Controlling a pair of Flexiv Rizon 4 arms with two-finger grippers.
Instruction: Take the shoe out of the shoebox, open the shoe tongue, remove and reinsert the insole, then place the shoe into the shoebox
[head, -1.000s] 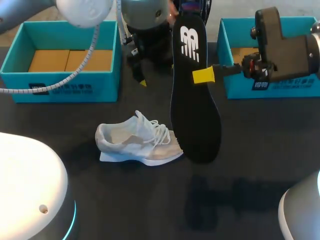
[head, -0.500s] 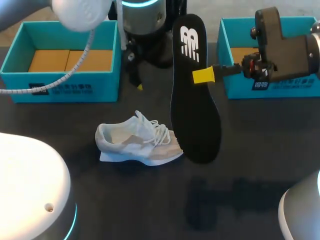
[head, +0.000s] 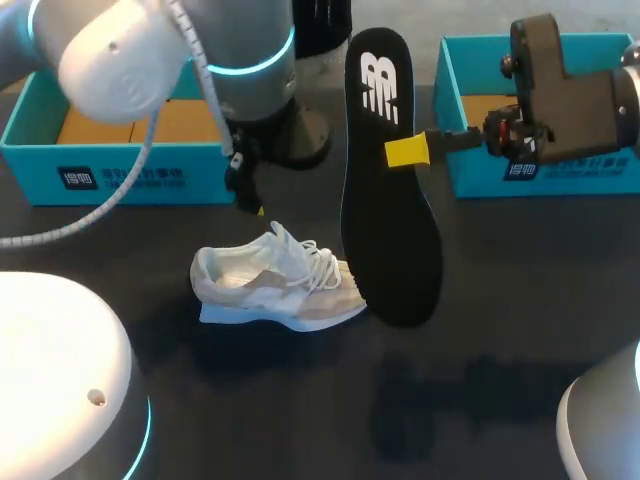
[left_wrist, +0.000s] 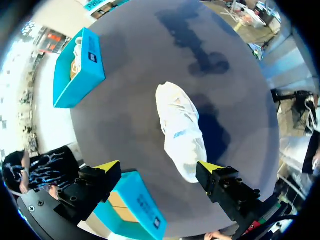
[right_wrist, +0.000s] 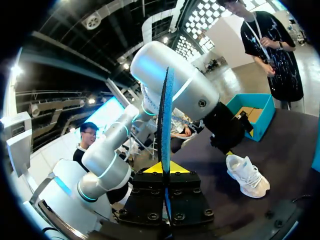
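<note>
A white sneaker (head: 275, 285) stands on its sole on the dark table, laces toward the right. Just behind its heel end hangs my left gripper (head: 250, 200), open; in the left wrist view its fingertips (left_wrist: 159, 167) stand wide apart with the sneaker (left_wrist: 181, 130) ahead of them, untouched. My right gripper (head: 407, 151) is shut on the edge of the black insole (head: 390, 200), which it holds upright above the table, right of the sneaker's toe. In the right wrist view the insole (right_wrist: 165, 120) shows edge-on, rising from between the yellow tips (right_wrist: 165, 169).
A teal shoebox (head: 130, 185) with brown paper inside stands at the back left, partly behind my left arm. A second teal shoebox (head: 570, 175) stands at the back right behind my right gripper. Bare dark table lies in front of the sneaker.
My left arm has swung forward from between the boxes, bringing its open gripper down close behind the sneaker. The right arm and the insole have kept still.
</note>
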